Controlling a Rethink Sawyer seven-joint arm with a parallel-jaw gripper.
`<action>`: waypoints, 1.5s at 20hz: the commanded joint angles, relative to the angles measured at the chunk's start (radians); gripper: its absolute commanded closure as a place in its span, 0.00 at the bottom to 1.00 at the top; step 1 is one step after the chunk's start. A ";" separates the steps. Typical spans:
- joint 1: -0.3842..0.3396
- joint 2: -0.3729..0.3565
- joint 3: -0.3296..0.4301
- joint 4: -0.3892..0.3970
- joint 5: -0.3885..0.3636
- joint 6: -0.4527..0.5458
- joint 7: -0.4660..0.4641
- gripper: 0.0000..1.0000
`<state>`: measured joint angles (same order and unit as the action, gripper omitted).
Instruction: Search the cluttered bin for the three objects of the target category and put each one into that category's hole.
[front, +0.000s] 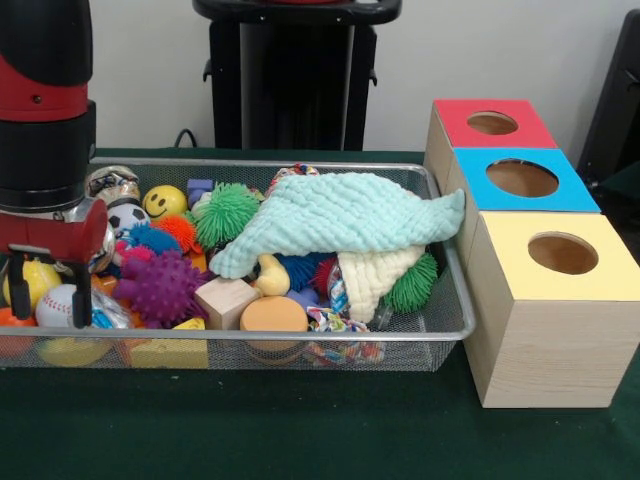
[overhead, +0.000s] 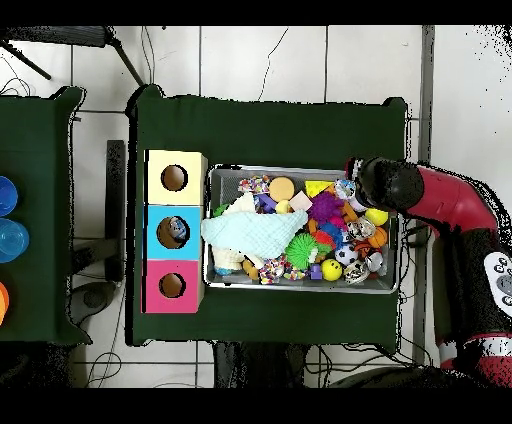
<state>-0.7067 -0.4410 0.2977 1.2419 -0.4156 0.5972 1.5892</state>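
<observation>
A pale green cloth (front: 340, 222) drapes over the middle of the wire bin (front: 440, 330), hiding toys beneath; a cream cloth (front: 372, 278) hangs under it. Around them lie a purple spiky ball (front: 160, 287), green fuzzy ball (front: 226, 213), smiley ball (front: 164, 201), baseball (front: 58, 305) and wooden cube (front: 224, 300). No writing is readable. Beside the bin on the green surface (front: 300, 430) stand the red box (front: 490, 125), blue box (front: 522, 180) and yellow box (front: 562, 255), each holed. The arm (overhead: 450, 205) reaches over the bin's end; the end effector (front: 45, 275) hangs among the toys, and it grasps nothing.
</observation>
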 joint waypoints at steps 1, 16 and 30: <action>-0.017 0.017 0.085 0.021 -0.016 0.005 -0.098 0.00; 0.021 -0.006 0.003 0.077 0.009 0.203 -0.047 0.00; 0.006 0.027 0.042 0.043 -0.008 0.099 -0.050 0.00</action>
<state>-0.6934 -0.4409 0.2918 1.2471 -0.4137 0.6999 1.5892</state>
